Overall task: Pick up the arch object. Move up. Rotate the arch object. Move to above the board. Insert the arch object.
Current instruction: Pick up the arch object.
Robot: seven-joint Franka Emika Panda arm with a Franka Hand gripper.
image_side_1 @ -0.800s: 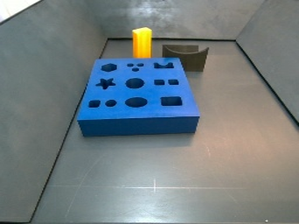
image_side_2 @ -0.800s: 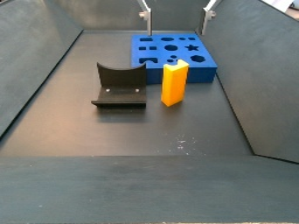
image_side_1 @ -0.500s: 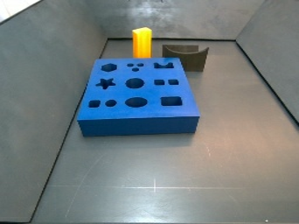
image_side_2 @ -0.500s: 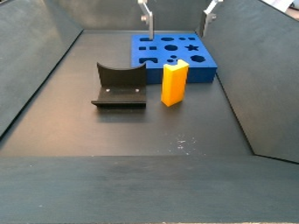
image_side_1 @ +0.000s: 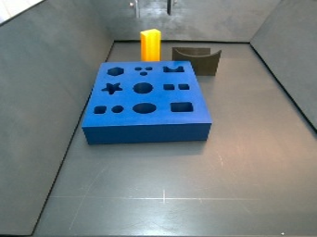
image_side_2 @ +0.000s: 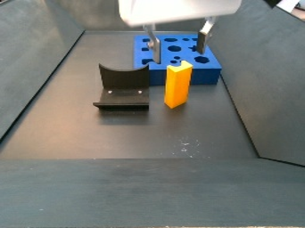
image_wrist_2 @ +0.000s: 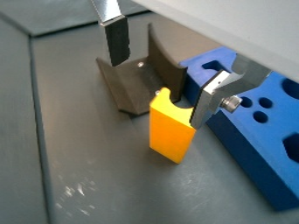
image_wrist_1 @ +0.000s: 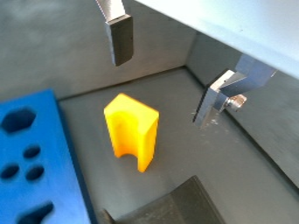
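Our jaws stand wide apart with nothing between them. In both wrist views the gripper (image_wrist_1: pixel 167 74) (image_wrist_2: pixel 163 67) hangs above the arch object (image_wrist_1: pixel 132 131) (image_wrist_2: pixel 172 128), its silver fingers (image_wrist_1: pixel 121 37) (image_wrist_2: pixel 114 37) well clear on either side and touching nothing. In a side view we see the gripper (image_side_2: pixel 177 40) above the floor, over the arch object (image_side_2: pixel 177 85).

The arch object stands upright on the dark floor, yellow with orange-shaded sides. It sits just beside the board's edge, apart from it, and next to the fixture (image_side_2: pixel 121 87), whose curved dark bracket rises beside it. In a side view the arch object (image_side_1: pixel 150 44) stands behind the board (image_side_1: pixel 145 100), with the fixture (image_side_1: pixel 198 57) to one side, and the gripper's (image_side_1: pixel 151 8) fingertips show at the top above it.

The board lies flat, its cut-outs all unfilled.
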